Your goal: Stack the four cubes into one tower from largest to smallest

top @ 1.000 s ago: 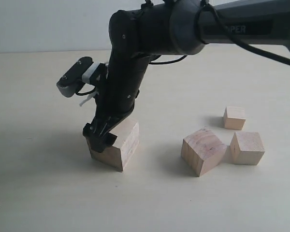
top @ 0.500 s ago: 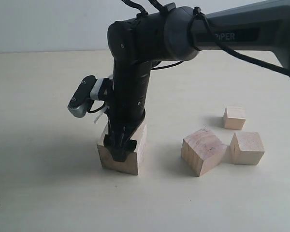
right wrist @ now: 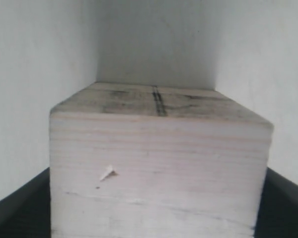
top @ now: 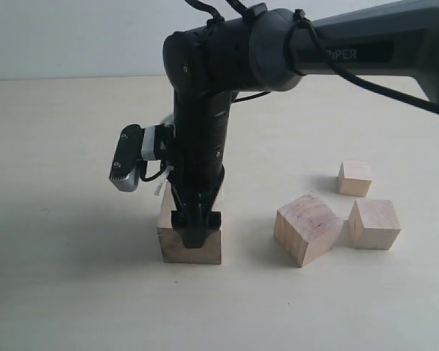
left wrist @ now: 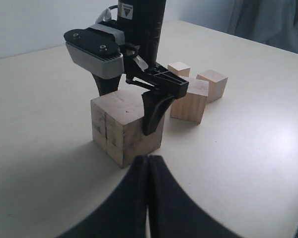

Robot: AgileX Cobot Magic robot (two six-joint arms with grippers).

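Observation:
The largest cube [top: 191, 244] sits level on the table left of centre, with my right gripper [top: 195, 218] coming straight down and shut on its opposite sides. In the right wrist view that cube [right wrist: 159, 168] fills the picture, a dark finger [right wrist: 12, 210] at each lower corner. The left wrist view shows the same cube [left wrist: 120, 124] with a black finger [left wrist: 152, 113] down its side. To the right lie the second-largest cube [top: 307, 228], turned at an angle, the medium cube [top: 373, 224] right beside it, and the smallest cube [top: 354, 178] behind. My left gripper [left wrist: 148, 162] is shut and empty, raised above the table's front left.
The right arm's black body [top: 205, 110] reaches in from the upper right and rises above the held cube. The pale table [top: 73, 146] stretches to the left and back. A wall [top: 58, 36] stands behind the table's far edge.
The right gripper has carried the largest cube a little to the right and turned it. It was turned at an angle a second ago and still stands level on the table.

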